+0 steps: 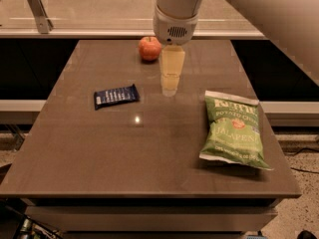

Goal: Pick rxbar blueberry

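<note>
The rxbar blueberry [116, 96] is a small flat dark-blue bar with white lettering. It lies flat on the brown table [149, 153], left of centre. My gripper [170, 86] hangs from the white wrist above the table's middle back, to the right of the bar and apart from it. It holds nothing that I can see.
A red apple [149, 48] sits at the back of the table, just left of the gripper. A green chip bag [233, 130] lies on the right side. A glass railing runs behind the table. The table's front edge is near me.
</note>
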Available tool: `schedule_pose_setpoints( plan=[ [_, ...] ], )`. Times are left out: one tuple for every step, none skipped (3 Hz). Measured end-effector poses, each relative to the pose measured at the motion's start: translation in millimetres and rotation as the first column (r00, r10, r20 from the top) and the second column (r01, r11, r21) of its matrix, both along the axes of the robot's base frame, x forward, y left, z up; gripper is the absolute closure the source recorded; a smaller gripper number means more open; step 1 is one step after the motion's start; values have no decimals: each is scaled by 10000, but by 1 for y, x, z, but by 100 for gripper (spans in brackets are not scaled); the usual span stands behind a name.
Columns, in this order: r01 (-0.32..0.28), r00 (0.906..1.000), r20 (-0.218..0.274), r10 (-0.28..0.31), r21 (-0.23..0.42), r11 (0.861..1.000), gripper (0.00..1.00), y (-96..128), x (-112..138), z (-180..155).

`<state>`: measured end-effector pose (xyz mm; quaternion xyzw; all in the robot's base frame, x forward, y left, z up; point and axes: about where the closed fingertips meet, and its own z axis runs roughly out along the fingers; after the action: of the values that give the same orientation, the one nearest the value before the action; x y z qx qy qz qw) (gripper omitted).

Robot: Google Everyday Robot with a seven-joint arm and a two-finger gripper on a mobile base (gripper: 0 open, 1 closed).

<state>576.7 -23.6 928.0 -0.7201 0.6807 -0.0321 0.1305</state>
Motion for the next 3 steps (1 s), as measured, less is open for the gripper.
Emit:
schedule_pose_setpoints(
  plan=[
    [-358, 9983, -461, 353, -97, 9993, 0, 16, 12, -14],
    [-770, 9926, -944, 760, -72, 9970, 0, 34, 22, -36],
    [-965, 9897, -1067, 952, -67, 9953, 0, 50, 25, -51]
  ],
)
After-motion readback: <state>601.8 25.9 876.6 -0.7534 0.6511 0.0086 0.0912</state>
